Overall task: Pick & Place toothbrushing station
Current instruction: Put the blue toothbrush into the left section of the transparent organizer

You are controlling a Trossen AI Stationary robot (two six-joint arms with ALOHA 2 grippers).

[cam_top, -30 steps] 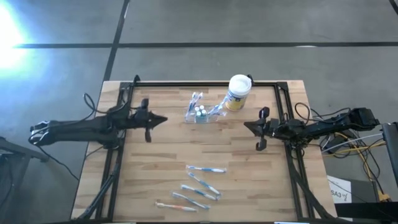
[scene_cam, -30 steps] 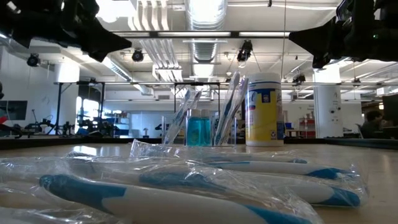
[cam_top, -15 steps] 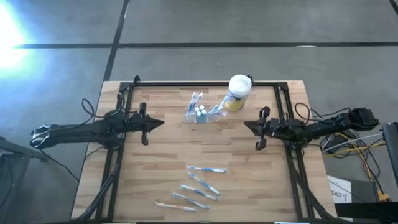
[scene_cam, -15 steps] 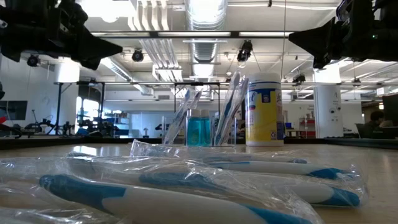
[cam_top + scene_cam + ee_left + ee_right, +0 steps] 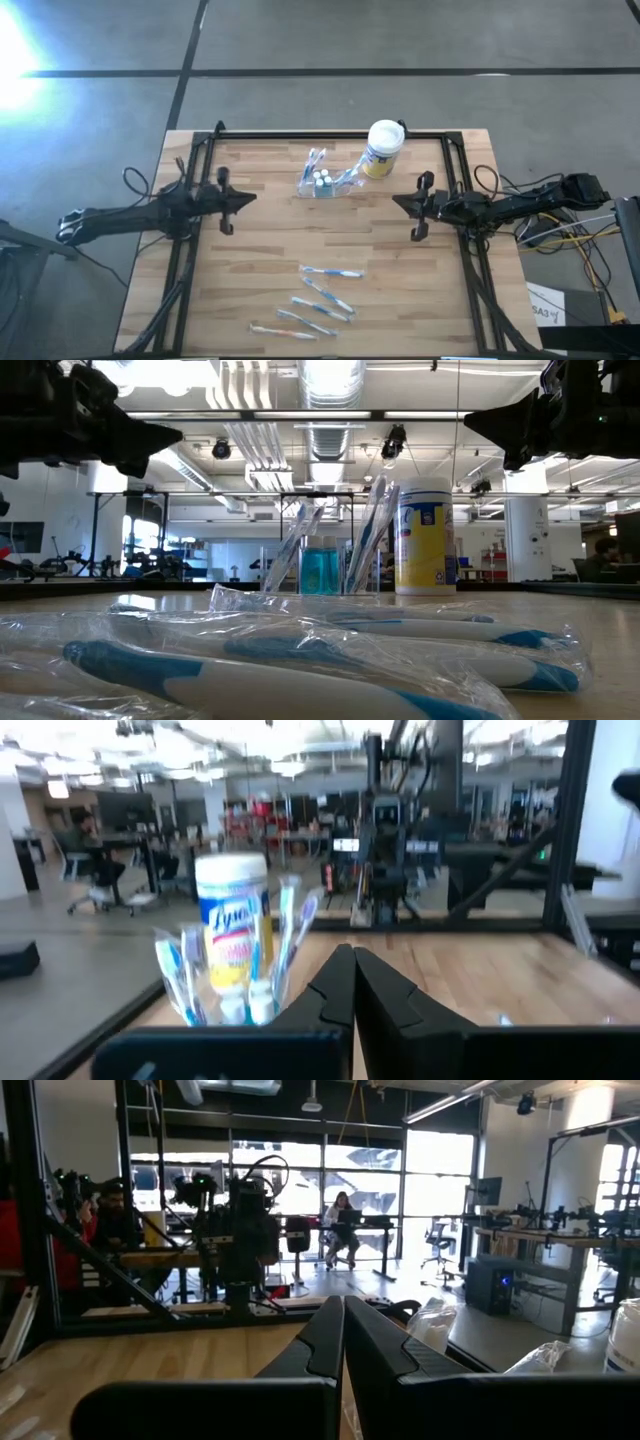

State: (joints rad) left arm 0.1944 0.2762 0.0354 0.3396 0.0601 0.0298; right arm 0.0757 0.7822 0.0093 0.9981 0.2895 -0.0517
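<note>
A wooden table (image 5: 260,250) framed by black rails is seen from above on a grey floor, with an open workshop visible beyond it in the low view. At the table's left edge the left gripper (image 5: 240,197) is held above the wood with its fingers pressed together, as shown in its wrist view. The toothbrushing station (image 5: 322,181) stands toward the far middle of the table, with toothbrushes leaning out of it and the white canister (image 5: 382,148) just beside it on the right. Wrapped toothbrushes (image 5: 318,300) lie near the front edge. At the right edge the right gripper (image 5: 406,204) is likewise closed and empty. Both grippers point inward, and the station is judged about equally near to each.
</note>
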